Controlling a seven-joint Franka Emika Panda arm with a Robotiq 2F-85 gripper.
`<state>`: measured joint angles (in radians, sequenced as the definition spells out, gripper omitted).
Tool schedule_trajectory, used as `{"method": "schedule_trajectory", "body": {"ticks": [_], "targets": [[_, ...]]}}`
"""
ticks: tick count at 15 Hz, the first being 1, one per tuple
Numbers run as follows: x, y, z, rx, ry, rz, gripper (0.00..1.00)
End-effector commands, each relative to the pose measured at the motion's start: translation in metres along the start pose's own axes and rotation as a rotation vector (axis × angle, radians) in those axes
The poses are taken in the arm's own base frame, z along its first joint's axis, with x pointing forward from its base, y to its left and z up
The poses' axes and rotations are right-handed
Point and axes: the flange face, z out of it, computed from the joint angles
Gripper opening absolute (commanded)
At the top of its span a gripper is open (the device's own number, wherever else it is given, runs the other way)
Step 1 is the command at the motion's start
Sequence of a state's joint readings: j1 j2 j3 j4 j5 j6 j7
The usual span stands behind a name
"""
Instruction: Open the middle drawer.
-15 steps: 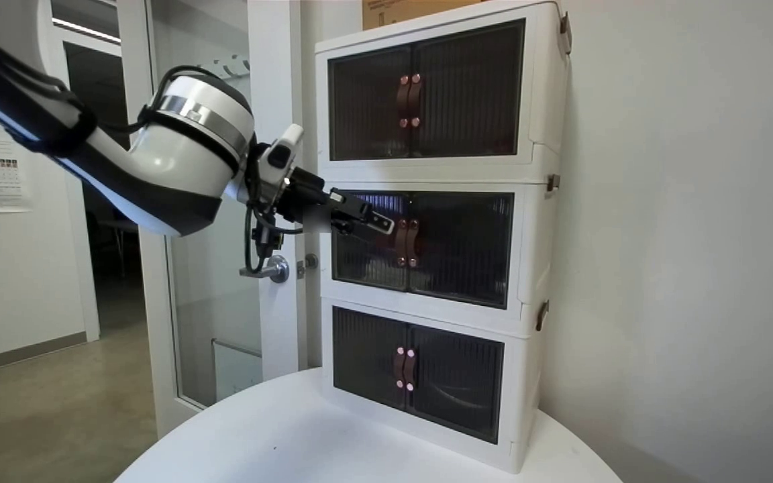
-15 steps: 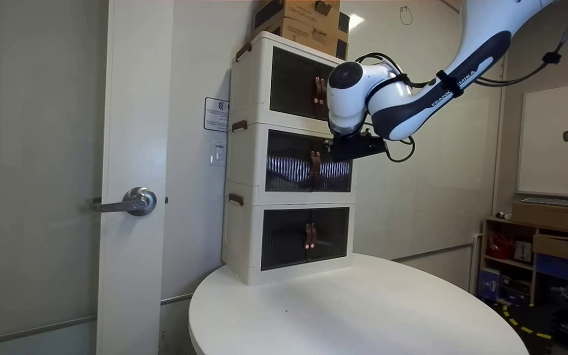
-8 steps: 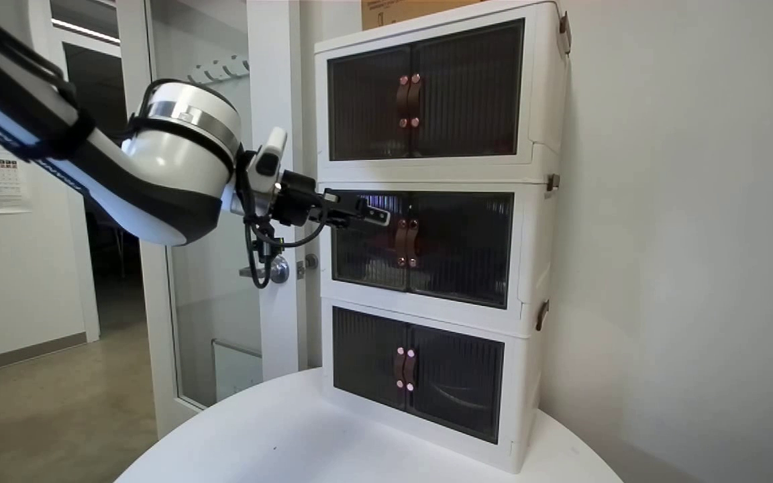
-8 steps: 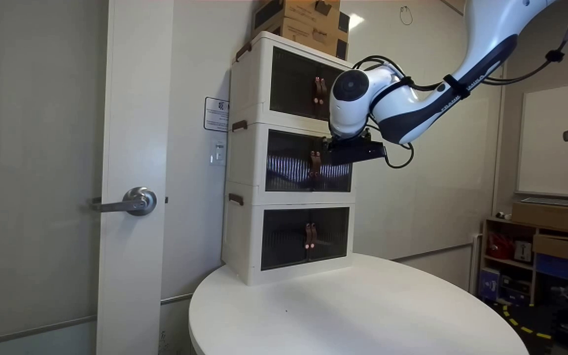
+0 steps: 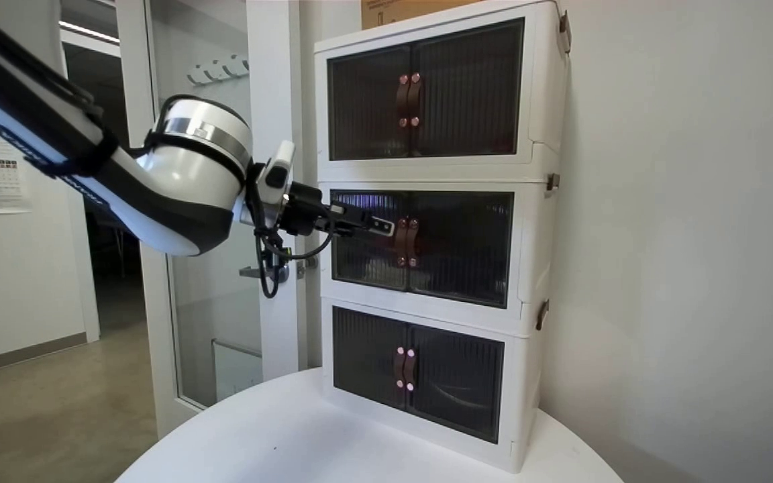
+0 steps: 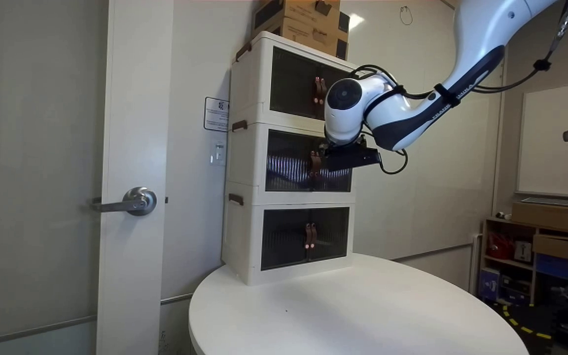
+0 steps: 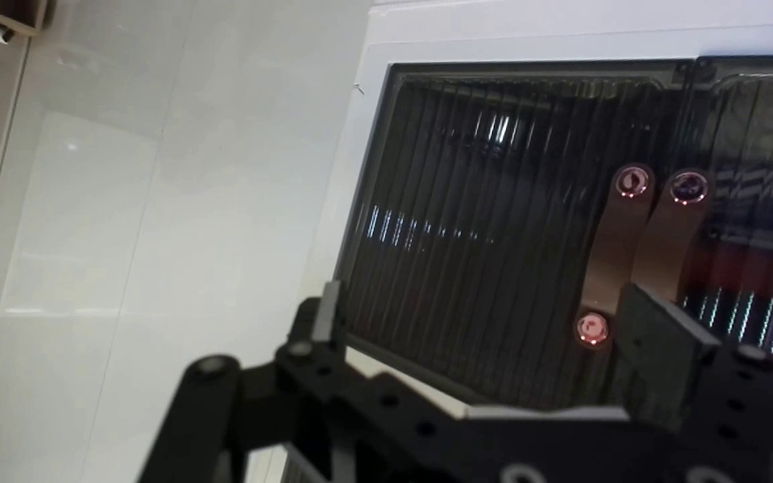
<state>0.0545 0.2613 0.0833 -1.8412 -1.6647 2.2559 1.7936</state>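
Observation:
The middle drawer (image 5: pixel 464 251) is the central white-framed box with dark ribbed see-through doors, both shut; it also shows in an exterior view (image 6: pixel 288 160) and in the wrist view (image 7: pixel 480 221). Two brown strap handles (image 5: pixel 406 243) with copper studs sit side by side where the doors meet. In the wrist view, the left-hand strap (image 7: pixel 611 251) lies between my fingers, near the right finger. That finger covers the lower end of the right-hand strap (image 7: pixel 667 245). My gripper (image 7: pixel 487 312) is open and empty in front of the doors; contact with the straps cannot be told.
An alike top unit (image 5: pixel 427 171) and lowest unit (image 5: pixel 420 419) are stacked above and below. The stack stands on a round white table (image 6: pixel 387 305). Cardboard boxes (image 6: pixel 313 29) lie on top. A wall is beside the stack, and a door with a lever handle (image 6: pixel 138 202) is near.
The gripper has drawn back slightly, then moved toward the strap handles over the last half second. The arm sits lower than one second ago. The doors have not moved.

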Motion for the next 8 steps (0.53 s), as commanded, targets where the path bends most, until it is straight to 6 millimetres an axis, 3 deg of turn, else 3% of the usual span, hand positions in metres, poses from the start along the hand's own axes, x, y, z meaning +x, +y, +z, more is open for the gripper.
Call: {"method": "schedule_trajectory", "body": {"ticks": [1,8], "targets": [[0.005,-0.017,0.018,0.002,0.014,0.019,1.0],[0.014,-0.042,0.04,0.016,0.028,0.038,1.0]]}}
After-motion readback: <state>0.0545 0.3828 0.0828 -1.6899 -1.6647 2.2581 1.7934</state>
